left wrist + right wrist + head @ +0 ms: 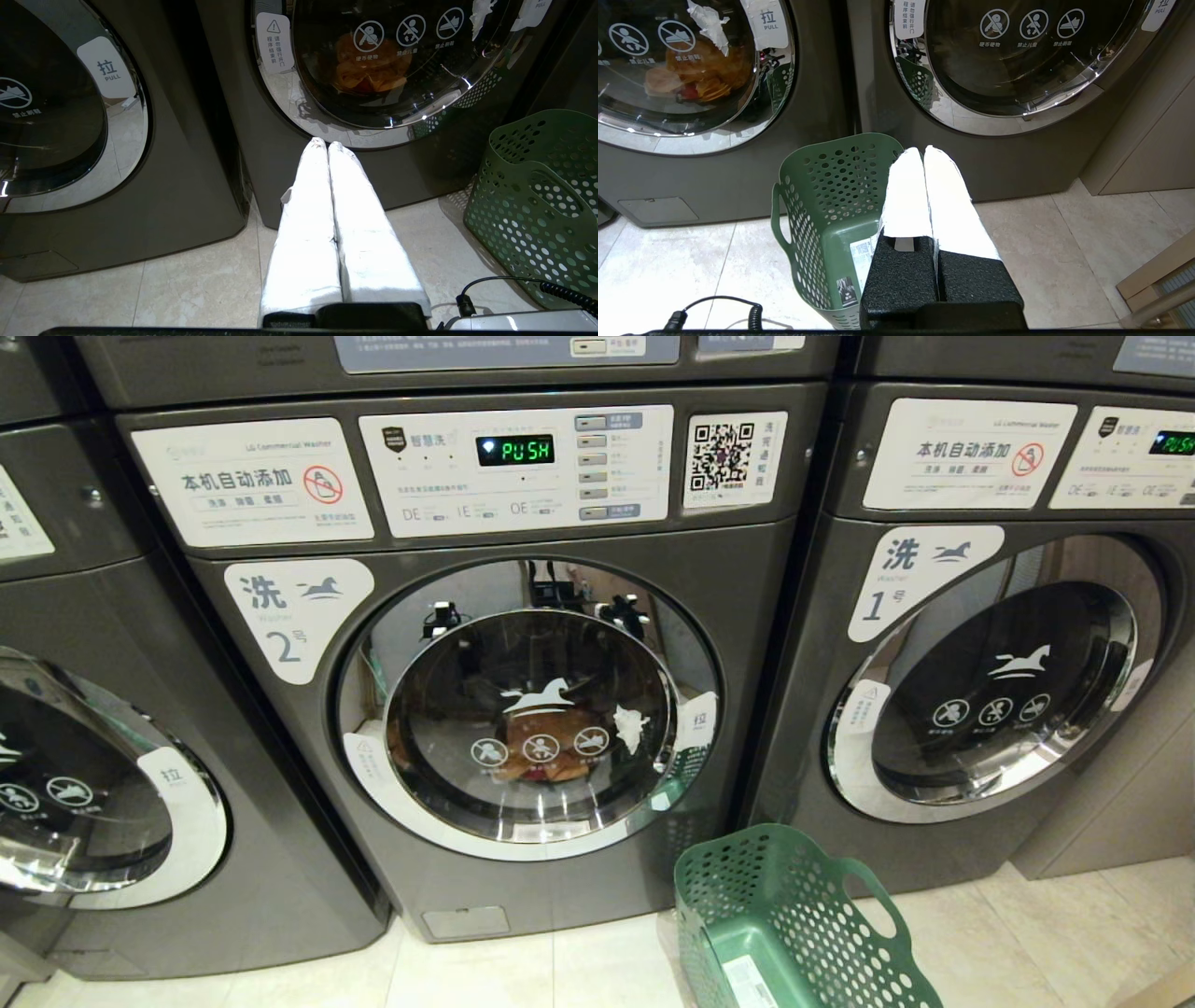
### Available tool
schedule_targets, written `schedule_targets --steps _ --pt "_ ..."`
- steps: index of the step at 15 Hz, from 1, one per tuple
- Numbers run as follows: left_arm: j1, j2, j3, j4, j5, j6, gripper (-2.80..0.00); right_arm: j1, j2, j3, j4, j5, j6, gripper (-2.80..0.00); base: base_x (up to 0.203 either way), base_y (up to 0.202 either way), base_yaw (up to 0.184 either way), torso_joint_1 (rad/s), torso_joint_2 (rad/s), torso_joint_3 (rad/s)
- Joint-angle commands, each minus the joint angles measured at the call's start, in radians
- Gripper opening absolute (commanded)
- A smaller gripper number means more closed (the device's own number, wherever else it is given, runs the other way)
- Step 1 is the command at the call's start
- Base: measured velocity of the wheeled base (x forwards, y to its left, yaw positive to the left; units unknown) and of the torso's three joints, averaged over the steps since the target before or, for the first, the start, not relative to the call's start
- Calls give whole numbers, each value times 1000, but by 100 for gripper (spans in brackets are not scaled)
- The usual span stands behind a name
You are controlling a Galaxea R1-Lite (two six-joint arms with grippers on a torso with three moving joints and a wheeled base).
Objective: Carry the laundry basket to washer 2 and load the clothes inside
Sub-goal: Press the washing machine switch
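laundromat floor of pale tiles (pixel 485 980), row of dark grey front-load machines across the head view. washer 2 (pixel 523 709) sits centre frame, door closed, white label with a blue 2 at its upper left, green display reading push on the panel above. the clothes (pixel 546 747) show through the glass in the lower middle of the drum, orange-yellow bundle with a paler piece beside it. washer 1 (pixel 990 700) is at the right of the frame, door closed, drum dark. a third grey machine (pixel 93 775) is cut off at the left edge.

the laundry basket (pixel 794 933) stands on the floor at lower right of the head view, in front of the gap between washer 2 and washer 1, near both, nothing visible inside, white sticker on its base.

left gripper (pixel 327 144) in the left wrist view, white fingers pressed together, holding nothing, pointing at the lower rim of washer 2's door, apart from it. right gripper (pixel 923 150) in the right wrist view, fingers also pressed together, empty, above the basket's right side, pointing toward washer 1's base.
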Motion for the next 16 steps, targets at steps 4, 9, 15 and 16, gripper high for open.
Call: schedule_targets --steps 4,9,15,16 --pt "0 2 0 1 0 -1 -280 0 2 0 0 1 -6 -280 0 0 0 25 -106 -83" --pt "0 2 0 1 0 -1 -280 0 2 0 0 1 -7 -280 0 0 0 127 -420 -295" --pt "0 2 0 1 0 -1 -280 0 2 0 0 1 -5 -280 0 0 0 175 -476 -311" --pt "0 2 0 -1 0 -1 -280 0 2 0 0 1 -5 -280 0 0 0 193 -501 -305"
